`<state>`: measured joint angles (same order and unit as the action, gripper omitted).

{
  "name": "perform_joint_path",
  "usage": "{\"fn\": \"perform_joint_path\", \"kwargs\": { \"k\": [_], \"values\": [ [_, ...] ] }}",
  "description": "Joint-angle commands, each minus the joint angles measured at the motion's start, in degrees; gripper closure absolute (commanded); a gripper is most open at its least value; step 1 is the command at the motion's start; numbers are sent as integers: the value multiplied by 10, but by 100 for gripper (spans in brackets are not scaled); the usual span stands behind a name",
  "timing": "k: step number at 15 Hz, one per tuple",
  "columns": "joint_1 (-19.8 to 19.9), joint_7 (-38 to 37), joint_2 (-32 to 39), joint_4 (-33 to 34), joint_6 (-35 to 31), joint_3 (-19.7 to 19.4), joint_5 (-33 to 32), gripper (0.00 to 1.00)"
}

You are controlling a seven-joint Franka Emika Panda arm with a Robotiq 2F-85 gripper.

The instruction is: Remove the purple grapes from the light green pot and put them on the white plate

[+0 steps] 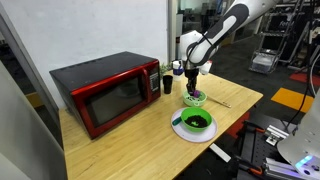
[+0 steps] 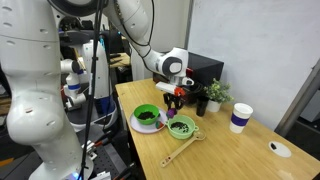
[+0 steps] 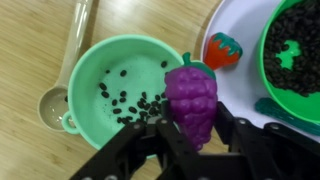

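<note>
Gripper (image 3: pixel 192 122) clamps its dark fingers (image 3: pixel 128 148) on either side of the purple grapes (image 3: pixel 190 95), low in the centre of the wrist view. The plastic bunch stands upright with its green stem pointing to the top of the frame. The bunch covers the right edge of the light green pot (image 3: pixel 118 58), which fills the centre-left of that picture. Small dark beans (image 3: pixel 125 100) are scattered over the pot's pale floor.

The white plate (image 3: pixel 240 88) curves in from the upper right of the wrist view, just beside the pot. On it sit a toy strawberry (image 3: pixel 222 48) and a darker green bowl (image 3: pixel 266 55) with dark contents, partly cut off by the right edge. A wooden spoon (image 3: pixel 72 50) lies on the desk (image 3: pixel 25 60) to the left of the pot, its handle running to the top edge.

In both exterior views the arm reaches down from the top of the frame. In an exterior view the gripper (image 1: pixel 191 82) hangs just over the pot (image 1: pixel 196 99) in mid-frame, with the plate (image 1: pixel 180 130) below it nearer the desk's front edge. A red microwave (image 1: pixel 105 92) stands at the left. In an exterior view the gripper (image 2: pixel 177 98) sits above and between the plate (image 2: pixel 136 126) at centre-left and the pot (image 2: pixel 181 128) at centre. A white cup (image 2: pixel 240 117) stands well apart at the right. The grapes show as a small purple blob in both exterior pictures.
</note>
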<state>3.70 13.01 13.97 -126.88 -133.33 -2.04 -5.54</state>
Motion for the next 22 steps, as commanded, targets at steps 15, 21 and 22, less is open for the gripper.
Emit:
{"fn": "perform_joint_path", "kwargs": {
  "k": [15,21,22],
  "values": [
    [7,126,8,-38,-135,58,158,81],
    [6,114,36,-12,-132,58,142,81],
    [6,113,43,-4,-131,57,139,81]
  ]
}}
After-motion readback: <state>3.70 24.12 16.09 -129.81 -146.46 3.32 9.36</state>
